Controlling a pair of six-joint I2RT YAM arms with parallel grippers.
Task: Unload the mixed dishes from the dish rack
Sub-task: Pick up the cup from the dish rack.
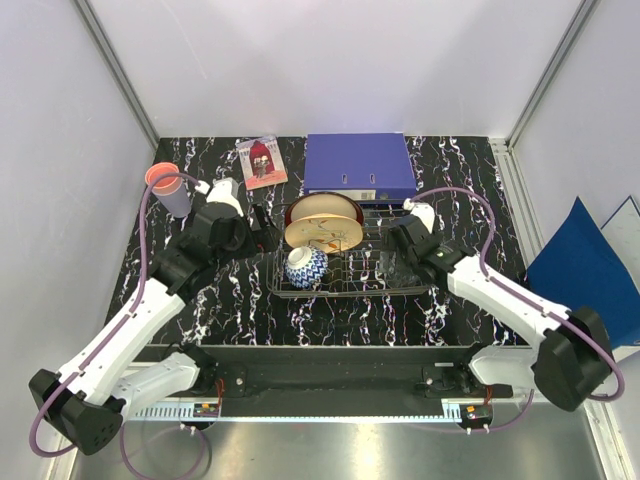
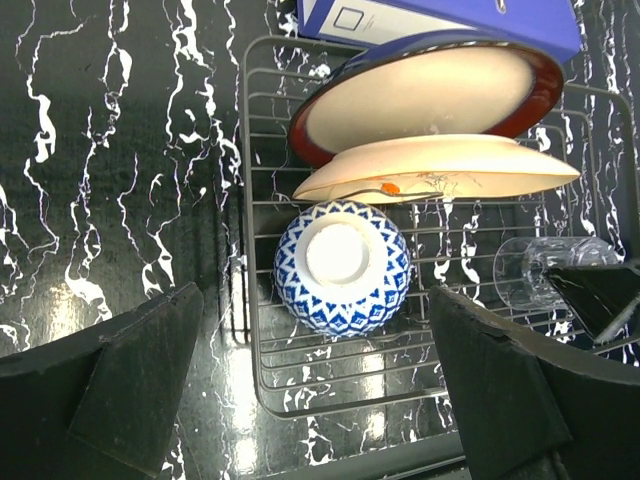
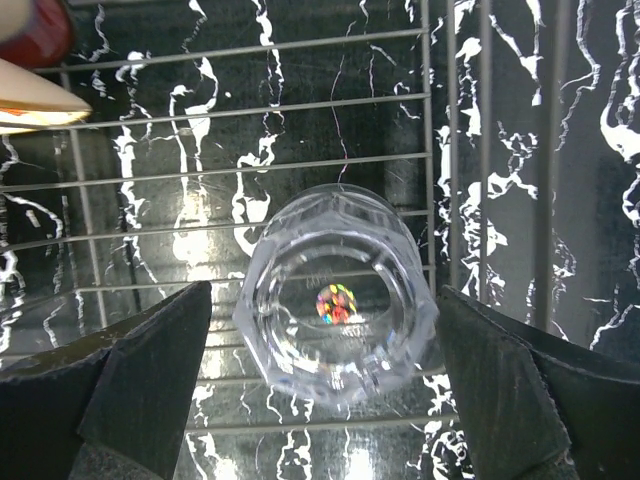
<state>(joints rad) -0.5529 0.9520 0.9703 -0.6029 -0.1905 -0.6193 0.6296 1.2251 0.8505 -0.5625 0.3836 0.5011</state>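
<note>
The dish rack (image 1: 400, 285) sits mid-table. It holds a red-rimmed cream bowl (image 1: 322, 208) and a cream painted plate (image 1: 322, 236), both leaning on edge. In front of them lie an upside-down blue-white bowl (image 1: 306, 267) and a clear glass (image 1: 392, 262). My left gripper (image 1: 252, 226) is open above the rack's left end. In the left wrist view its fingers (image 2: 130, 370) stand wide, with the blue-white bowl (image 2: 342, 265) ahead between them. My right gripper (image 3: 322, 330) is open, its fingers on either side of the glass (image 3: 335, 300) without touching it.
A lilac cup holding a pink cup (image 1: 168, 188) stands at the back left. A small picture card (image 1: 262, 161) and a blue binder (image 1: 358, 165) lie behind the rack. A blue sheet (image 1: 580, 270) leans against the right wall.
</note>
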